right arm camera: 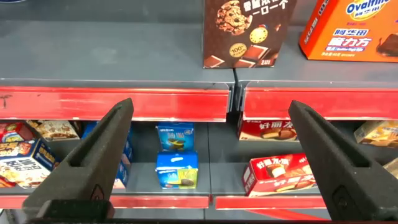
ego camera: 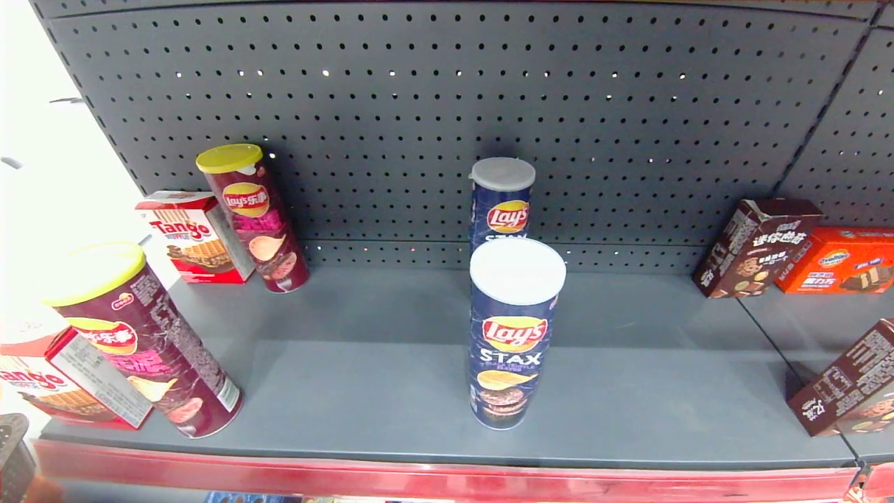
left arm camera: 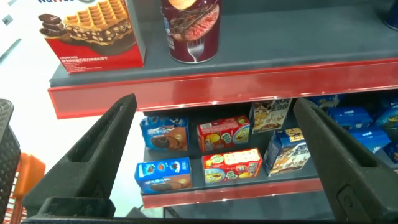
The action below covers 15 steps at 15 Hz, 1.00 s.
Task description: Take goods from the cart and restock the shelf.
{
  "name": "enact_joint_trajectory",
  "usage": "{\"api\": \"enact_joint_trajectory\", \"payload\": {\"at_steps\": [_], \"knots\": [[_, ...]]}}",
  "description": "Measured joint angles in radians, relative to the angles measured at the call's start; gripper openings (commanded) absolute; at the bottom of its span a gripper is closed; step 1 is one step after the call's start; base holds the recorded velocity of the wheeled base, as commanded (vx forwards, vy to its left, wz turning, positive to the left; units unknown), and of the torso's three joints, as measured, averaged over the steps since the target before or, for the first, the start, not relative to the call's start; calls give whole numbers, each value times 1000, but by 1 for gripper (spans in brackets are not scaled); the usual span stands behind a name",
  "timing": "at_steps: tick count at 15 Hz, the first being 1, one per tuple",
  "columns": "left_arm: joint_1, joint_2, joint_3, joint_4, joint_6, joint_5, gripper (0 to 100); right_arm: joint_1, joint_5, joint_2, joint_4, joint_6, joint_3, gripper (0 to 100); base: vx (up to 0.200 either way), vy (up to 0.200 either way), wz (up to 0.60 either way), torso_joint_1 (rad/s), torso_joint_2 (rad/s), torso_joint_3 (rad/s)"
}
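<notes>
In the head view, the grey metal shelf [ego camera: 363, 363] is only partly stocked. Just behind the middle of its red front rail [ego camera: 447, 478] stands a dark blue chip can with a white lid [ego camera: 515, 335], with a second blue can [ego camera: 501, 202] further behind it at the back panel. Toward the rail's left end stand two maroon chip cans with yellow lids [ego camera: 143, 342] and two red-and-white wafer boxes [ego camera: 195, 236]. Toward its right end are brown cookie boxes [ego camera: 758, 246] and an orange box [ego camera: 838, 258]. The wide bare stretches between them are your room to restock.

In the left wrist view, your left gripper [left arm camera: 214, 162] hangs wide open and empty in front of the rail, level with the lower shelf of small snack boxes [left arm camera: 231, 165]. The black mesh edge [left arm camera: 6, 155] beside it is probably the cart (too little shows to be sure).

In the right wrist view, your right gripper [right arm camera: 211, 162] is likewise spread and carrying nothing, out in front of the rail and below the brown cookie box.

With both grippers empty, you look to be between placements. The next move calls for turning away to the cart and picking up one item. Nothing blocks a withdrawal, but the rail sits close, so back off before swinging.
</notes>
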<state>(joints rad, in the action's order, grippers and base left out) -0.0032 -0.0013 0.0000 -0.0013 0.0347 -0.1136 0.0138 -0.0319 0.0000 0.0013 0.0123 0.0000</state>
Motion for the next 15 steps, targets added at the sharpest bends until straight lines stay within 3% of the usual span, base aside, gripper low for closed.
{"api": "enact_joint_trajectory", "payload": {"at_steps": [4, 15], "knots": [[0, 0, 0, 0, 1, 34, 100, 0, 0, 0, 0, 0, 0, 100, 0, -50, 0, 1, 1, 1], [0, 0, 0, 0, -15, 37, 100, 0, 0, 0, 0, 0, 0, 100, 0, 0, 0, 0, 0, 0]]}}
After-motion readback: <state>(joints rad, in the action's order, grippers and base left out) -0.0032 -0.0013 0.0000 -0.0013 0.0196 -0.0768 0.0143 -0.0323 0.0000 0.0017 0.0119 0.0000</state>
